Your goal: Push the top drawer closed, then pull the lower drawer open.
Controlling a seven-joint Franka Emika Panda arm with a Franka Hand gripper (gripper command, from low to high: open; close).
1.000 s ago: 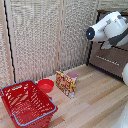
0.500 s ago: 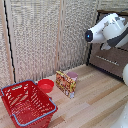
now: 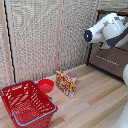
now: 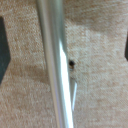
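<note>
The dark brown cabinet (image 3: 111,55) stands at the exterior view's right. My white arm (image 3: 107,30) covers its upper part, so the top drawer is mostly hidden. Below the arm, the lower drawer (image 3: 102,67) shows a slim silver bar handle (image 3: 106,59). In the wrist view a silver bar handle (image 4: 56,60) runs close up between my fingers. One dark fingertip (image 4: 3,50) shows at one edge and the other at the opposite edge. The gripper (image 4: 64,50) is open and straddles the bar without touching it. Which drawer this bar belongs to I cannot tell.
A red shopping basket (image 3: 27,102) sits on the wooden floor at the exterior view's left. Beside it are a red bowl (image 3: 46,85) and a colourful box (image 3: 65,83). Woven beige panels (image 3: 45,35) form the back wall.
The arm has shifted slightly toward the exterior view's left and a little downward. Nothing else has moved.
</note>
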